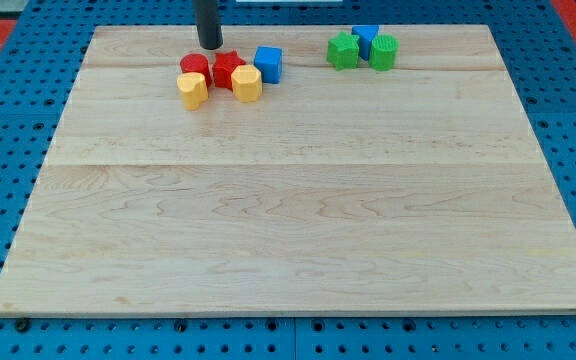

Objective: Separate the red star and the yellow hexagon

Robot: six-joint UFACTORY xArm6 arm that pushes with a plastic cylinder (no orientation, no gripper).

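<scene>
two blocks: red star (228,69) and yellow hexagon (247,84) touch, near the view's top.
handling: likely light, rigid, slippery on wood.
contact: push star's side.
my tip (210,46): bare rod, no jaws, just above star.

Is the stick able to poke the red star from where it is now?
Probably yes. My tip sits just above the red star toward the view's top, with bare board between. The yellow hexagon touches the star's far side, so it isn't blocking.

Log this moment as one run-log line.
my tip: above red cluster, not touching | red star touching yellow hexagon | separation: not done
</scene>
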